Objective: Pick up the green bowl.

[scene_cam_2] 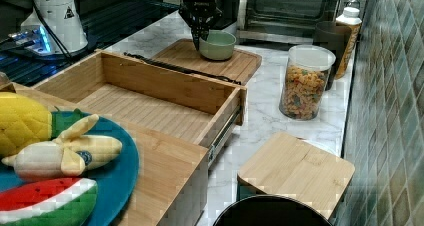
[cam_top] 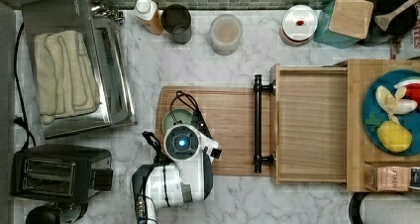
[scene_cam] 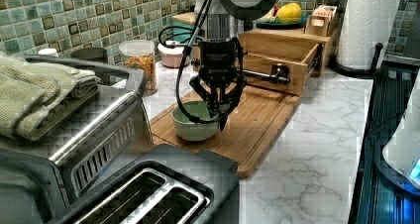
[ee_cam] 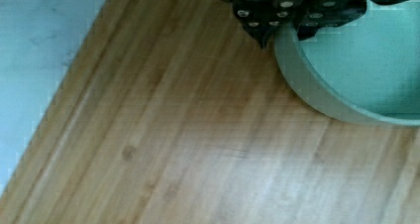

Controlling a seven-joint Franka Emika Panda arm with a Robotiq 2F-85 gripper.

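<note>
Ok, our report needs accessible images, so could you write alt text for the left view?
A black robot gripper straddles the right rim of a pale green bowl on a wooden cutting board. In front stand a toaster and a toaster oven topped with a folded towel; behind, an open wooden drawer.

"STASH" on tea box (cam_top: 391, 177)

I see the green bowl (scene_cam: 194, 123) as smooth and matt, sitting on a wooden cutting board (scene_cam: 247, 130) with fine straight grain. The counter (scene_cam: 307, 149) looks like polished white marble with grey veins. The toaster oven (cam_top: 106, 80) is brushed metal, a ribbed cloth towel (cam_top: 64, 73) folded on top.
</note>
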